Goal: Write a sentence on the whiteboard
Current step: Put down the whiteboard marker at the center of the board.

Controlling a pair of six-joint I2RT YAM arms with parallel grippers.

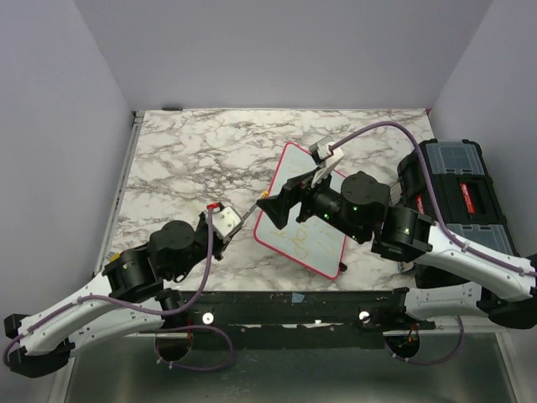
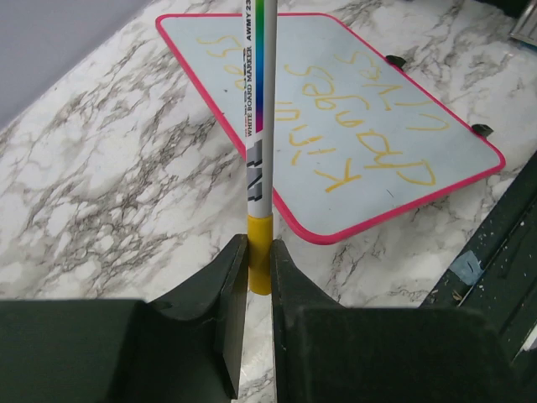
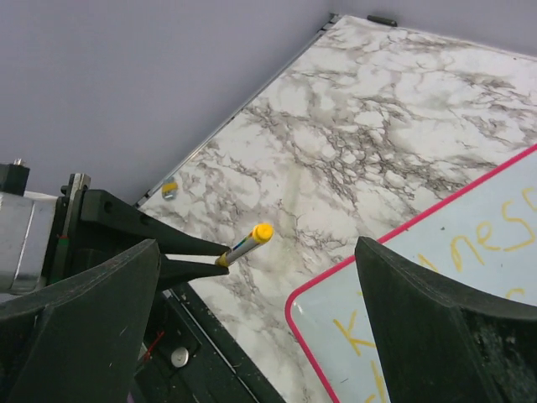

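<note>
Three yellow lines form the sentence on the whiteboard — left jaws clamp the marker, right jaws stand wide apart.

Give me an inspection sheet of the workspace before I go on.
Surface: marble table, the board lying on it at an angle.
Job's things: whiteboard flat, pink frame; sentence on it in three yellow lines; marker pointing toward the board.
Clutter: black case at the table's right edge.
Hands: left hand shut on the marker; right hand open, empty, over the board's edge.
Cables: purple cables, one along each arm; the right one arcs past the board's far corner.
Surroundings: plain grey walls on three sides.
</note>
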